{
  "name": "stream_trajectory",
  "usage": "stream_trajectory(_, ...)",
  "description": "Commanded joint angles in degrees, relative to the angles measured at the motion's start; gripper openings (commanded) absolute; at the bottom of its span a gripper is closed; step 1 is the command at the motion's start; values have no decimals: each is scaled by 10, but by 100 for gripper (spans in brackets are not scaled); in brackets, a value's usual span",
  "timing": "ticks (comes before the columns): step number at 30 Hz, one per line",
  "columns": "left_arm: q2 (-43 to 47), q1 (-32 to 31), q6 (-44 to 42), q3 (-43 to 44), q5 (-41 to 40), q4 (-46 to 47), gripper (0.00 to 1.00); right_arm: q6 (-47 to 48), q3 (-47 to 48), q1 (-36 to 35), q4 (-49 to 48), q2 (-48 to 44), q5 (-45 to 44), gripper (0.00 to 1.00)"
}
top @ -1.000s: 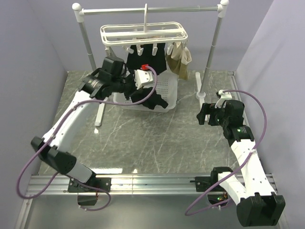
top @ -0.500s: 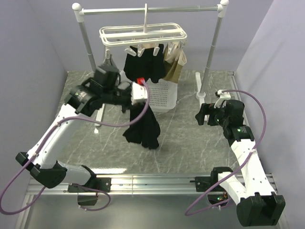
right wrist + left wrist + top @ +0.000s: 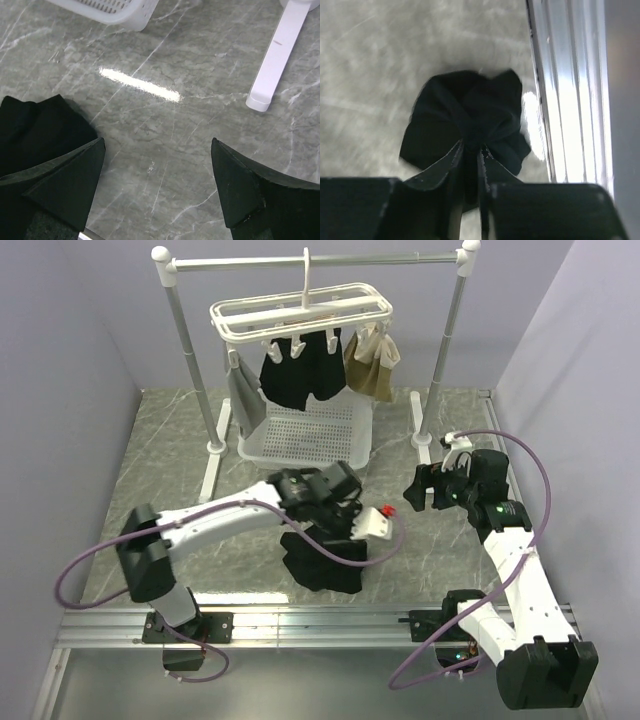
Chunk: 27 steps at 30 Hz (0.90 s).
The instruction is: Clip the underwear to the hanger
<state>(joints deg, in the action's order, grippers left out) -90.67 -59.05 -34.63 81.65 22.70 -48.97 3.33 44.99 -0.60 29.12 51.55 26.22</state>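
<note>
Two arms seen from above. My left gripper point(image 3: 333, 528) reaches across the near middle of the table, clamped on the underwear point(image 3: 322, 565). The underwear hangs below it as a dark crumpled bundle; I cannot tell whether it touches the table. The hanger point(image 3: 300, 312) is far beyond that hand and well above it. A black garment point(image 3: 300, 372) is already on its pegs, and the basket point(image 3: 305, 435) lies between hand and hanger. My right gripper point(image 3: 418, 490) sits just to the right of the bundle, jaws apart, holding nothing.

Left wrist view: the left gripper point(image 3: 471, 146) has its fingers pinched together on a knot of the underwear point(image 3: 445, 125). Cloth fans out to both sides, and a metal rail point(image 3: 570, 90) runs to the fingers' right. No waistband edge shows, and I judge that the main risk. A peg could bite only a loose fold and let go, or the bunch could slip from so narrow a pinch.

Right wrist view: the right gripper point(image 3: 157, 147) is spread wide over bare table. The underwear point(image 3: 35, 125) lies beside the finger on the view's left. Trailing cloth could snag the basket point(image 3: 115, 10) on the way up.
</note>
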Motion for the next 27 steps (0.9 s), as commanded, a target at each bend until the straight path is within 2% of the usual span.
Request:
stream_trajectory(1,-34,-26,91,21,-29,111,21,25,28,3,14,7,12,92)
stream_trajectory(2,-35,-26,105,21,-35,132,28,28,30,3,17,9,12,91)
stream_trajectory(4,-43,-26,116,28,-45,162,34,36,33,3,26,12,11,90)
stream_trajectory(7,-43,-17,123,48,-54,152,49,47,38,3,35,15,21,89)
stream_trajectory(9,-28,19,122,52,2,130,56,64,44,2,49,17,35,89)
stream_trajectory(10,-2,38,122,50,41,119,67,73,47,3,56,18,46,88)
stream_trajectory(11,13,83,125,39,99,99,70,82,50,3,64,21,65,87)
stream_trajectory(13,58,128,112,19,142,75,70,107,50,-11,80,21,76,86)
stream_trajectory(14,74,162,100,-12,149,53,71,115,48,-39,83,19,81,86)
stream_trajectory(15,90,176,60,-32,150,36,71,129,45,-59,87,18,79,85)
stream_trajectory(17,132,209,21,-99,134,4,70,140,36,-118,86,18,46,84)
stream_trajectory(18,144,219,7,-121,133,0,71,150,34,-182,87,20,36,83)
stream_trajectory(19,162,231,-11,-159,132,-2,71,155,32,-211,89,28,24,81)
stream_trajectory(22,170,277,-25,-198,127,9,70,165,32,-294,105,64,7,75)
stream_trajectory(24,164,305,-26,-221,132,16,70,171,43,-325,132,86,6,69)
stream_trajectory(27,145,333,-23,-238,154,32,70,182,56,-386,165,129,-5,68)
